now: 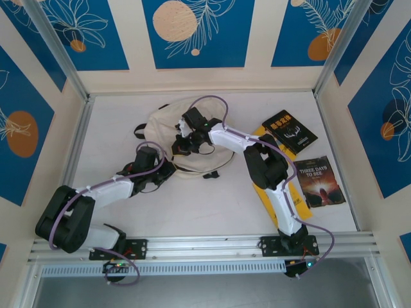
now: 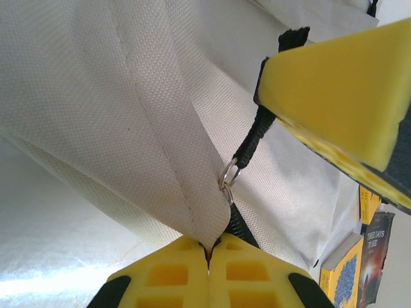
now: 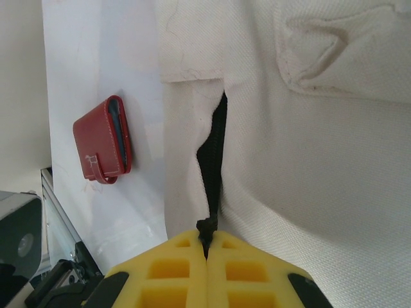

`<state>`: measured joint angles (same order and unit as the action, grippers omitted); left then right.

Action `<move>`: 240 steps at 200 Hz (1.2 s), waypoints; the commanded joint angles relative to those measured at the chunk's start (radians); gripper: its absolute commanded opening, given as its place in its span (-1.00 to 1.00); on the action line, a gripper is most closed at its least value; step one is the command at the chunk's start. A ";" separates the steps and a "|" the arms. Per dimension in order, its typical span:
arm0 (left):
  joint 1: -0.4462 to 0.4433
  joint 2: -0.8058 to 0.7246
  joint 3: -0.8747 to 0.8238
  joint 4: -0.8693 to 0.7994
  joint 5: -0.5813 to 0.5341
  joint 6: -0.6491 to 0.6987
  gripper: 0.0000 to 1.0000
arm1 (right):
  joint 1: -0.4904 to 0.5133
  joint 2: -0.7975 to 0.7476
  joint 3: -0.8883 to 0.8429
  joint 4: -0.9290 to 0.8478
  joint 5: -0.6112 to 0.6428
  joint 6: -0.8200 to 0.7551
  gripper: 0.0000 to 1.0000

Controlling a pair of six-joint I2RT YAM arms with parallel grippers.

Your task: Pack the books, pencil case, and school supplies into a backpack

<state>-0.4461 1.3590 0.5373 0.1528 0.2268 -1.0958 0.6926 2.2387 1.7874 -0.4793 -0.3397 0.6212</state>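
The cream backpack [image 1: 168, 131], coarse woven canvas with stitched seams, lies at the back middle of the smooth white worktop [image 1: 212, 205]. The left end effector [image 2: 209, 242] is clamped on a canvas fold; the right end effector [image 3: 207, 239] pinches the black zip pull [image 3: 206, 224]. Blue leaf-patterned wall panels [image 1: 199, 32] surround it.

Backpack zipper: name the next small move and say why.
Probably draw the right gripper, shut on the black pull, along the zipper while the left gripper, shut on the backpack seam, anchors the fabric. Both grips look set, and the books lie outside on the table.
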 commanded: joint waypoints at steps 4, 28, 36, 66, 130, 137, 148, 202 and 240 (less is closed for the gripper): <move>0.010 -0.018 -0.014 -0.044 0.008 0.024 -1.00 | -0.006 0.045 0.072 0.028 0.057 0.020 -1.00; 0.007 -0.019 -0.022 -0.046 0.025 0.027 -1.00 | -0.007 0.087 0.124 0.064 0.132 0.050 -1.00; 0.007 -0.019 -0.023 -0.051 0.029 0.029 -1.00 | -0.008 0.101 0.141 0.080 0.168 0.065 -1.00; 0.007 -0.018 -0.028 -0.072 0.027 0.034 -1.00 | -0.013 0.141 0.208 0.140 0.222 0.110 -1.00; 0.019 -0.037 0.072 -0.245 -0.021 0.126 -0.57 | -0.013 0.105 0.280 -0.025 0.155 0.040 -0.30; 0.022 -0.050 0.091 -0.288 -0.037 0.147 -0.32 | -0.014 0.074 0.246 -0.039 0.163 0.025 -0.10; 0.029 -0.071 0.121 -0.364 -0.067 0.182 -0.07 | -0.017 0.000 0.176 -0.057 0.190 0.002 0.12; 0.058 -0.142 0.267 -0.646 -0.203 0.342 0.36 | -0.111 -0.365 -0.222 -0.067 0.337 -0.031 0.47; 0.068 -0.135 0.352 -0.690 -0.247 0.442 0.59 | -0.215 -0.530 -0.428 -0.189 0.491 -0.001 0.48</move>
<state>-0.3912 1.2293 0.8303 -0.4461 0.0360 -0.7570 0.5316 1.7664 1.4723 -0.5457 0.0261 0.6090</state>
